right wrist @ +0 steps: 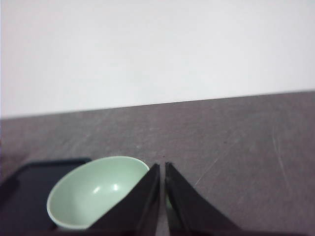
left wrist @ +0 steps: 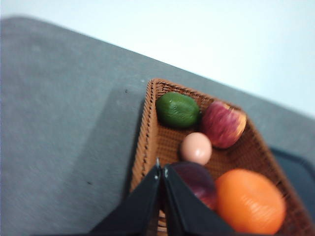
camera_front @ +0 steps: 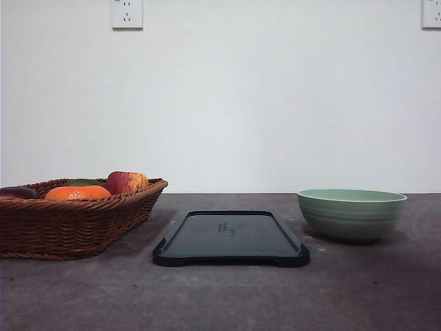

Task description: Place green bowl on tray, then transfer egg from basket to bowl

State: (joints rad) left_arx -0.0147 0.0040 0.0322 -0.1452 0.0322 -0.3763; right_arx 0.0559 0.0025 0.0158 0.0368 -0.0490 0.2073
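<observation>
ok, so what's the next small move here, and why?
Probably open the right hand and lower it toward the pale sage-green ridged bowl. The bowl stands on the grey table to the right of the flat black rectangular tray, which is bare, and the hand's fingers are closed together.

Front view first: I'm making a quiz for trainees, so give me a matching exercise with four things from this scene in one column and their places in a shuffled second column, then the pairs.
Things:
1. green bowl
2. tray
3. egg
4. basket

Places:
A. on the table's left side, holding fruit
B. on the bare table, to the right of the tray
C. in the middle of the table, nothing on it
D. inside the basket, between the apple and a dark purple fruit

Pairs: 1-B, 2-C, 3-D, 4-A
</observation>
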